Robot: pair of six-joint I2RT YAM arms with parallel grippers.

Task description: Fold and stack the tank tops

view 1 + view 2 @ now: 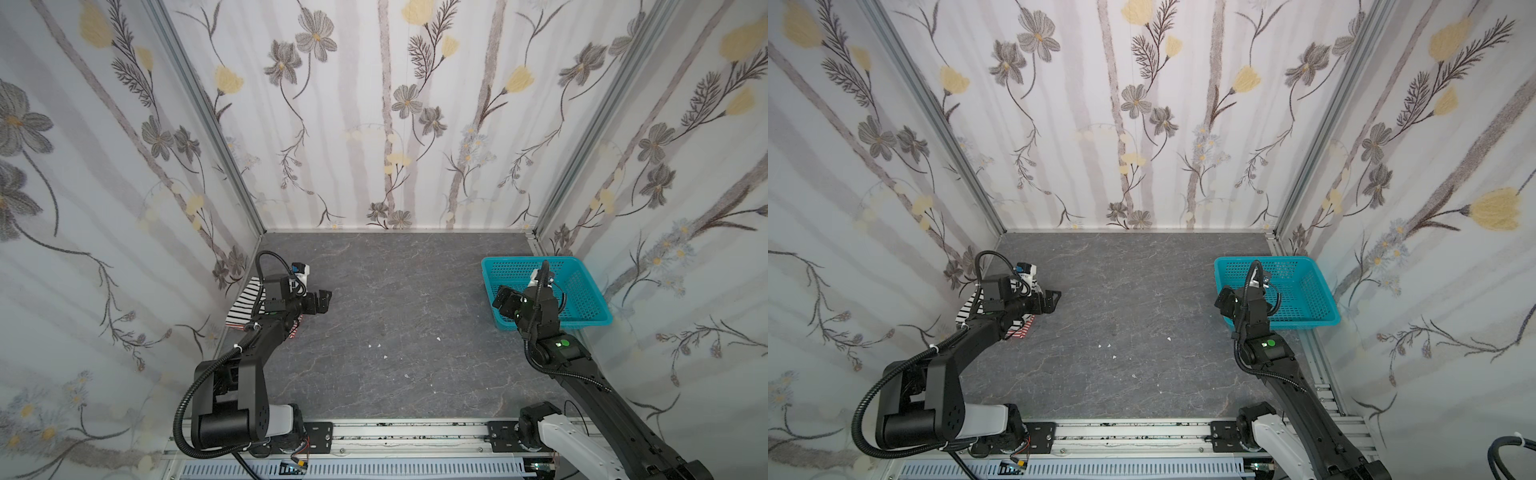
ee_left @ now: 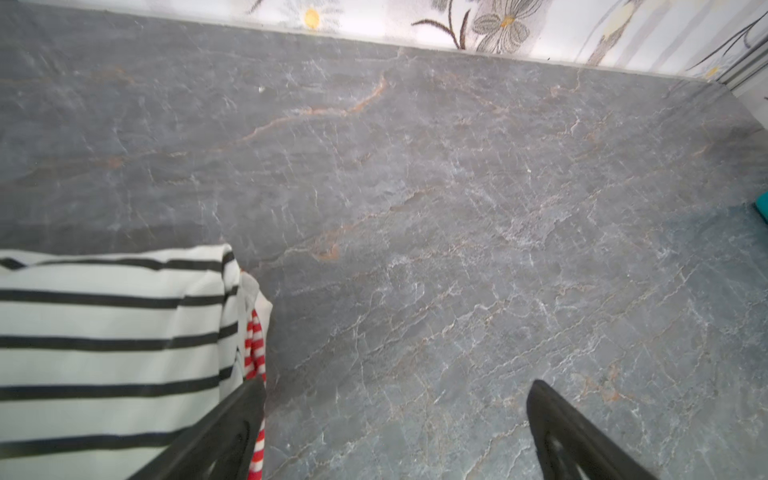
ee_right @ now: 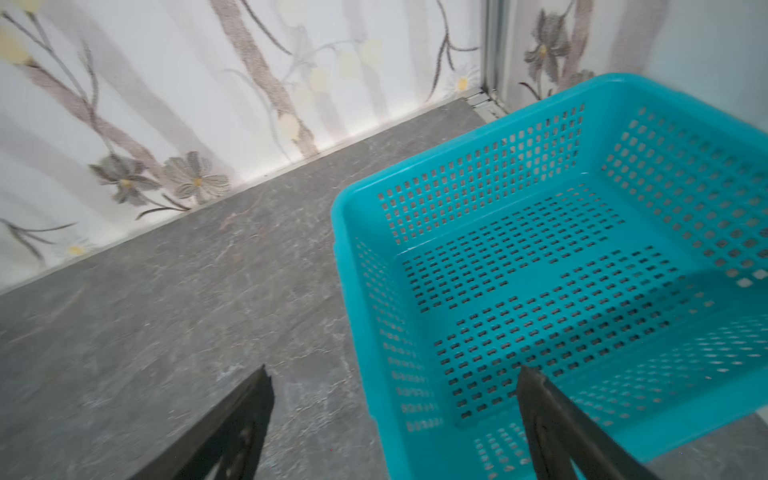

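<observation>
A: Where are the tank tops?
B: Far left of the table [image 1: 395, 316], close to the left wall. The black-and-white top [image 1: 245, 305] lies on the red-and-white top [image 1: 296, 328]. Only a sliver of red stripe shows at the pile's right edge, also in the left wrist view [image 2: 254, 349].

A: Pincers?
B: The left gripper [image 1: 321, 300] is spread wide and holds nothing, just right of the pile and clear of the cloth. The right gripper [image 1: 505, 301] is also spread and empty, over the near-left corner of the turquoise basket [image 1: 528, 261], which has nothing in it.

A: Handling?
B: Light, soft knit, I'd judge. It's limp, so it will sag and slide off its mate if dragged. The rounded fold on the right side [image 2: 226, 316] looks like the best hold. Pinch both layers there, or one at each end.

A: Orientation?
B: The arm hides much of it. The long axis seems to run near to far along the left wall, leaning right at the far end, with the stripes crossing it. I can't tell the neck end from the hem.
</observation>
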